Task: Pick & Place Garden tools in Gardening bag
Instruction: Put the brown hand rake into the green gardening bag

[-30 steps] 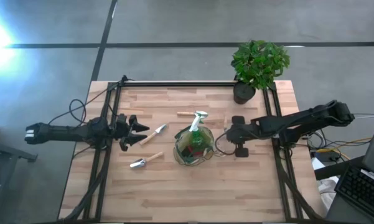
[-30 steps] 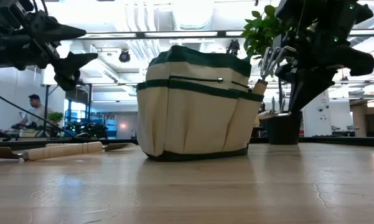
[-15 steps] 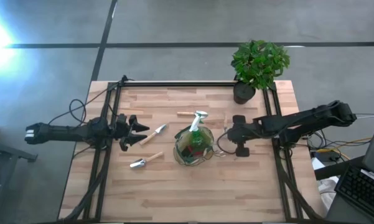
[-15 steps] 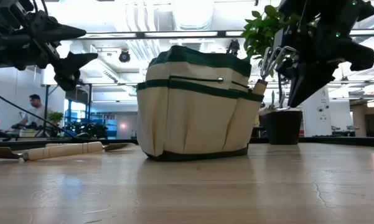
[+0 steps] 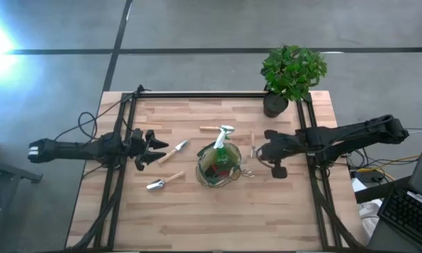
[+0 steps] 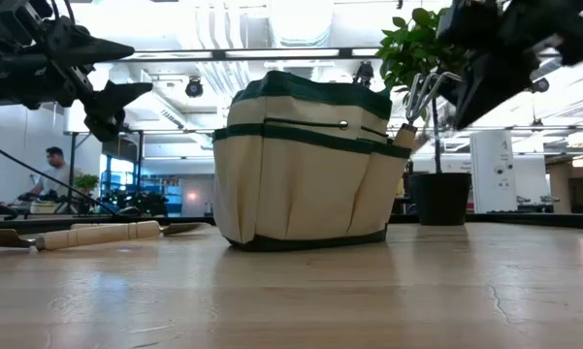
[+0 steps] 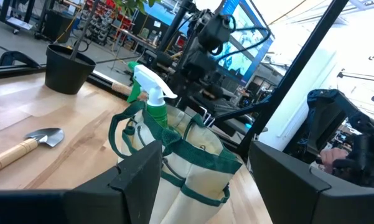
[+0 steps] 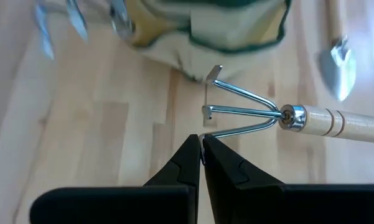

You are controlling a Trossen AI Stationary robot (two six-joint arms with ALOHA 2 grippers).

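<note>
The gardening bag (image 5: 218, 169), cream with dark green trim, stands at the table's middle with a green spray bottle (image 5: 225, 135) in it. A fork (image 6: 422, 95) sticks up out of a side pocket of the bag (image 6: 306, 165). A hand rake (image 8: 249, 111) with a wooden handle hangs in the air just right of the bag. My right gripper (image 8: 201, 144) is shut on one of its prongs, holding it. Left of the bag lie two trowels (image 5: 173, 152) (image 5: 156, 184). My left gripper (image 5: 151, 149) waits open above them, held level.
A potted green plant (image 5: 291, 74) stands at the far right corner. Another wooden-handled tool (image 5: 211, 128) lies behind the bag. Black frame rails (image 5: 119, 176) run along the table's left, right and far sides. Bare wood lies toward the near edge.
My right gripper has risen away from the table and drawn back a little toward the right edge, still shut. The rake has risen with it; the bag and my left gripper have kept still.
</note>
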